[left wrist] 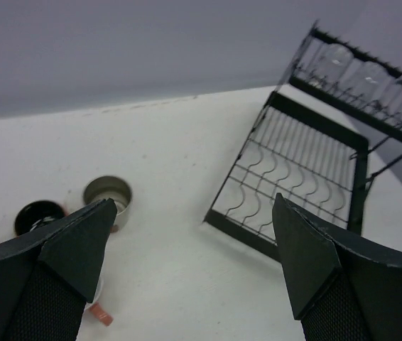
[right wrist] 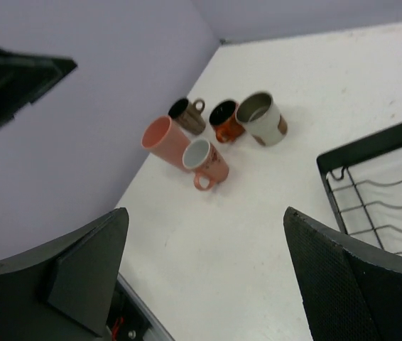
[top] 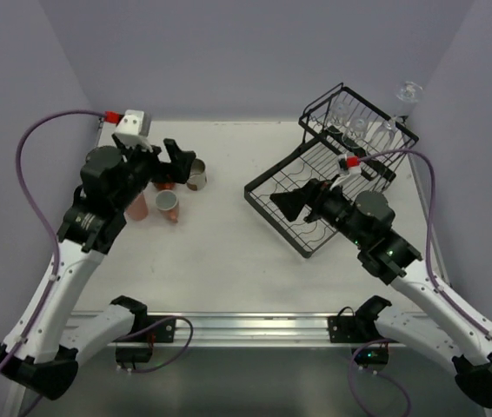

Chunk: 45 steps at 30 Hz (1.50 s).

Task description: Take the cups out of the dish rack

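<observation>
Five cups stand grouped on the table at the left: a tall pink tumbler (right wrist: 164, 141), a small pink mug (right wrist: 208, 162), a dark brown mug (right wrist: 187, 115), an orange-red mug (right wrist: 226, 121) and a cream cup (right wrist: 261, 118). The black wire dish rack (top: 285, 178) lies at the right, with clear glasses (top: 355, 123) in its raised basket. My left gripper (top: 169, 167) is open and empty above the cup group, the cream cup (left wrist: 109, 199) just ahead of it. My right gripper (top: 302, 198) is open and empty over the rack's flat tray, which holds no cups.
One clear glass (top: 409, 92) stands at the basket's far right corner near the wall. Purple walls close in the table at the back and both sides. A metal rail (top: 246, 328) runs along the near edge.
</observation>
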Each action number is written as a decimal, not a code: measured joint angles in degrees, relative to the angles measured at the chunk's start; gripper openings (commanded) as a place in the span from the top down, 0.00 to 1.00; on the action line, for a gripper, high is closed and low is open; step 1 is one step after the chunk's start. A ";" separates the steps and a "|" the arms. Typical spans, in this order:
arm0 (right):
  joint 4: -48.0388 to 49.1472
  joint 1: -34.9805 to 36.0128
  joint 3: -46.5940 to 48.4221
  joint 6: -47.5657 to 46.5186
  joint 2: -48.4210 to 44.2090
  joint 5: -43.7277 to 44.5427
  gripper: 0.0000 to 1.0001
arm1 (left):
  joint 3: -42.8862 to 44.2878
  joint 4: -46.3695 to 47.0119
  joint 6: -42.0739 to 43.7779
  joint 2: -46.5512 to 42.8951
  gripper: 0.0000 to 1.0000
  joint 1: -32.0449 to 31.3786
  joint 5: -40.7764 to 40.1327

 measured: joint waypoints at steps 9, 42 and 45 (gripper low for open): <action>-12.98 0.04 20.96 -12.61 -2.08 20.92 0.16 | -20.33 12.55 -3.91 -12.09 0.00 -0.13 16.81; -39.28 -36.54 60.30 -20.87 24.59 17.29 0.01 | -26.95 14.19 1.22 -20.22 0.00 -15.91 13.53; -40.57 -36.98 60.78 -20.57 26.95 16.39 0.01 | -26.95 14.16 1.57 -20.00 0.00 -16.41 12.81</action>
